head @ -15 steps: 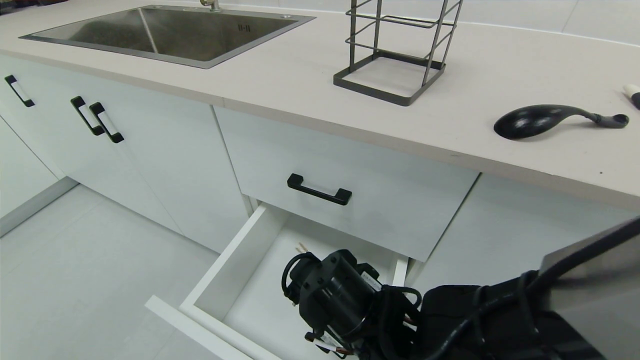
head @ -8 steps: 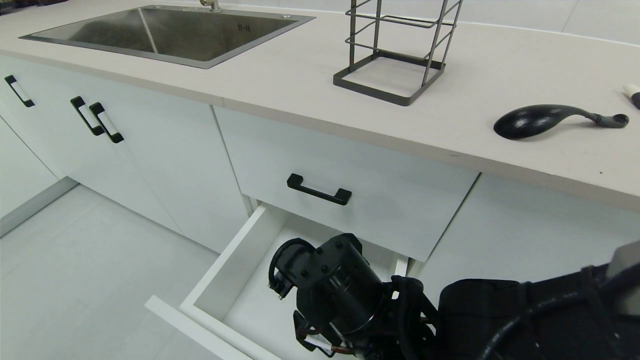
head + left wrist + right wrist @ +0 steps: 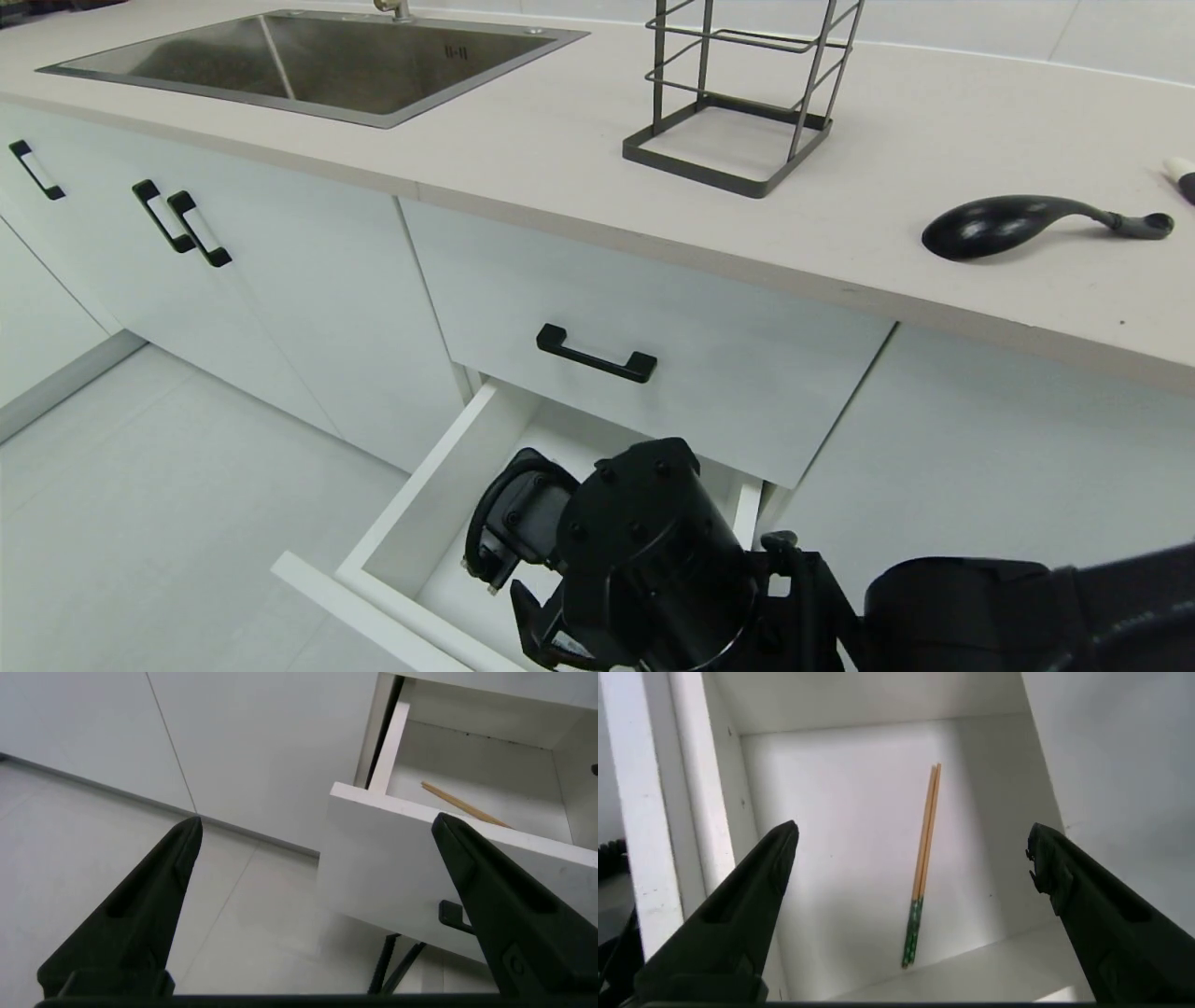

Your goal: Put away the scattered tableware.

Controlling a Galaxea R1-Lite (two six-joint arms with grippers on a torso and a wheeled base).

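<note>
Kitchen setup: a pale desk (image 3: 523, 140) with a steel sink (image 3: 392, 121) at one end and a bare wire rack (image 3: 691, 175) standing near the middle. Below it the lower drawer (image 3: 439, 485) is pulled out, while the upper drawer (image 3: 709, 373) above it is shut.

Progress-wise I'd call this early to midway. One pair of chopsticks (image 3: 924, 849) is lying flat on the drawer's floor, side by side, not touching the walls, so that bit looks done. What's left: a black ladle (image 3: 990, 227) is out on the desk, bowl down, well away from the rack, and at the desk's far right edge there's a small white-tipped thing (image 3: 1181, 173) (cut off by the frame, can't tell what it is). Both would need a trip to the drawer or the rack, I can't say which.

The right gripper (image 3: 912, 831) hangs right over the open drawer, pointing down at the chopsticks, fingers (image 3: 738, 924) spread wide with nothing between them. The left gripper (image 3: 316, 821) is low down, off to the side of the drawer's front panel and above the floor (image 3: 112, 812), its fingers (image 3: 131, 915) wide apart too and holding nothing.

Closing the drawer is not yet done either, if that counts.
</note>
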